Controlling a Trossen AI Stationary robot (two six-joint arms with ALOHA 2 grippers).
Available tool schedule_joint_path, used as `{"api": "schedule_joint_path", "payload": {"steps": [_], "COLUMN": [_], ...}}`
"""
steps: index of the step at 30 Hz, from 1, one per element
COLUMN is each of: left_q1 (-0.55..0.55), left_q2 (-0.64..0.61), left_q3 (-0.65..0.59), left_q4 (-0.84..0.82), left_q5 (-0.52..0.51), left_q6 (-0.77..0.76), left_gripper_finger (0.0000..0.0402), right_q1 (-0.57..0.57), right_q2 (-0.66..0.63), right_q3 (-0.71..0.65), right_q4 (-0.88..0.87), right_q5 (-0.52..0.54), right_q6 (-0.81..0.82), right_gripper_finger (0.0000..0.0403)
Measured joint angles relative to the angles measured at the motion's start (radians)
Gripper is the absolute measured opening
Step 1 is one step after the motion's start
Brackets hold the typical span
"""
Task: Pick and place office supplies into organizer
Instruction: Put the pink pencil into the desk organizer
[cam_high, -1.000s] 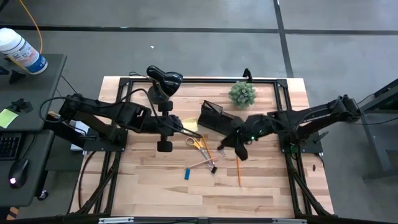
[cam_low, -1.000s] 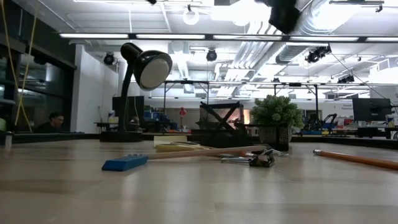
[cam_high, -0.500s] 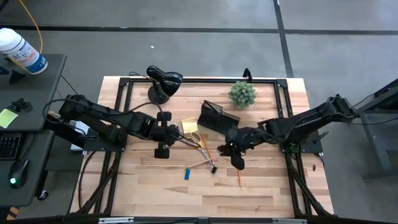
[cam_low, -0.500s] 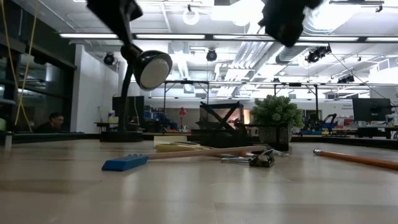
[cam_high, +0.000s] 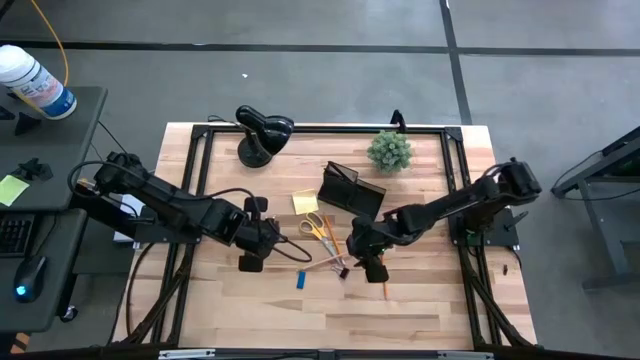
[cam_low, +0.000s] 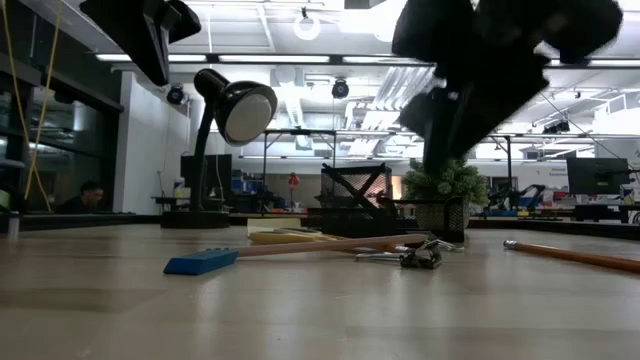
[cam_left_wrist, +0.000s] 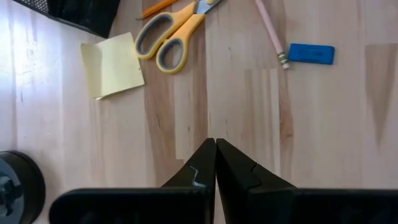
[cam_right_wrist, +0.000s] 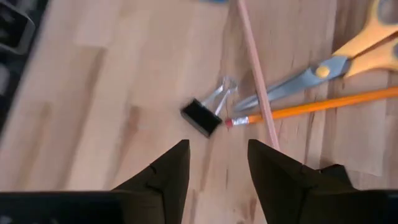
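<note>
Pick step: right claw (cam_right_wrist: 214, 163), partly open & empty, hovers by black clip (cam_right_wrist: 201, 117); next, drop & pinch it.

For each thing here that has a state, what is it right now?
Left gripper: shut, empty, above bare table.
Right gripper: open, empty, above the clip.
Scissors: closed, flat on the table.
Sticky pad: flat on the table.
Eraser: on the table.
Orange pencil: lying beside the scissors' blades.
Organizer: no loose supply seen inside.
Lamp: upright, off.
</note>
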Motion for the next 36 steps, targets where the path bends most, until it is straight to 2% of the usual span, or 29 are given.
{"api": "schedule_joint_path", "payload": {"steps": [9,22,27,36], "left_q1": [-0.024,-0.022,-0.022,-0.022], "left_q2": [0.000,0.000,0.000,0.000], "left_q3": [0.000,0.000,0.000,0.000], "left_q4": [0.000,0.003,0.004,0.004], "left_q5": [0.000,-0.017,-0.020,-0.020], "left_q6": [-0.059,-0.096,-0.104,-0.105], "left_gripper_finger": [0.0003,0.0001,0.0002,0.0002], "right_q1": [-0.036,-0.075,-0.075,-0.074], "right_q2": [0.086,0.232,0.279,0.301], "right_q3": [0.045,0.170,0.203,0.217], "right_q4": [-0.059,-0.141,-0.198,-0.191], "right_q5": [0.034,-0.002,0.054,0.039], "right_q6": [-0.146,-0.287,-0.292,-0.293], "right_gripper_finger": [0.0164,0.0161,0.0160,0.0135]}}
